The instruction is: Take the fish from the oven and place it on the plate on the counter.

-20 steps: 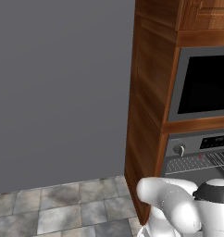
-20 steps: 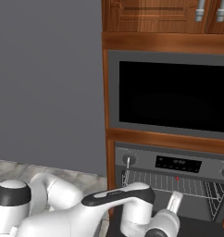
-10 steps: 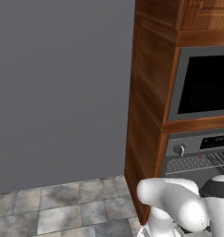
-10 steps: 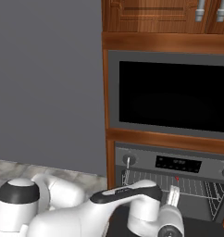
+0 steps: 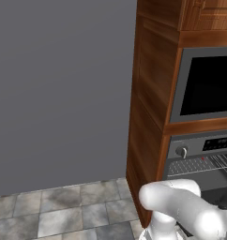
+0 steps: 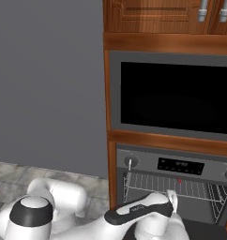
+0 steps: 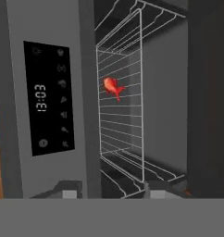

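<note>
Lying on the oven [image 7: 49, 69] rack – fish [image 7: 112, 87] well beyond parted gripper [image 7: 109, 193] tips.

Orange-red fish [image 7: 113, 87]; steel-grey oven [image 6: 148, 161], white racks [image 7: 121, 111]; grey marbled floor [image 5: 64, 208]

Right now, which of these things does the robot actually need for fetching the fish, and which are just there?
Needed:
- fish, lying on a wire rack
- oven, open

Just there:
- microwave above the oven
- oven's clock display
- wooden cabinet
- tiled floor
</note>
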Controlling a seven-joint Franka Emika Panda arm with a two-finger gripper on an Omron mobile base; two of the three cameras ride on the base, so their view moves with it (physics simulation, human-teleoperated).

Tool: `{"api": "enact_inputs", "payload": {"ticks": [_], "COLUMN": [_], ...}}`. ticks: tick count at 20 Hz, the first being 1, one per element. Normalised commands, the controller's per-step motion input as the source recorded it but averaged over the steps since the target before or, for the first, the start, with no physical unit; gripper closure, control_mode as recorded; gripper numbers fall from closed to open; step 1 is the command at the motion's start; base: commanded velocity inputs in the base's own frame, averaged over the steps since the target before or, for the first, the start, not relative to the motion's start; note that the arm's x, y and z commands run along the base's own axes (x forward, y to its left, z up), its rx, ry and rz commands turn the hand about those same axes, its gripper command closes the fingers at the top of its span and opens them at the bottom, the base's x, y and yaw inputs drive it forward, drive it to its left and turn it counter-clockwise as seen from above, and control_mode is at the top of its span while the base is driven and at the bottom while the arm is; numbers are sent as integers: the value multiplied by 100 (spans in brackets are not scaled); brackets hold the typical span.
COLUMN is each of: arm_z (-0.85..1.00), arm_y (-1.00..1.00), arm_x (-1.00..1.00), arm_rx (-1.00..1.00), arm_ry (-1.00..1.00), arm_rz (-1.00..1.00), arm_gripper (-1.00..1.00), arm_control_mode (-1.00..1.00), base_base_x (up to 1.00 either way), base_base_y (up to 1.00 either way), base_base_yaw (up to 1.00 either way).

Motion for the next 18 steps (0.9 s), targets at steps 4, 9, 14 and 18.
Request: {"api": "enact_inputs", "payload": {"ticks": [4,9,14,18], "arm_z": [-25,-3,-5,-51], "arm_y": [0,-4,-11,-20], "arm_x": [4,54,95,49], "arm_rx": [7,5,8,9], "arm_ry": [-17,-5,-1,-4], "arm_rz": [1,0,6,6], "arm_gripper": [-100,-100,-100,-100], "arm_control_mode": [-100,-100,-100,-100], "base_base_x": [0,0,0,0], "base_base_y": [0,0,0,0], "base_base_yaw": [0,0,0,0]}}
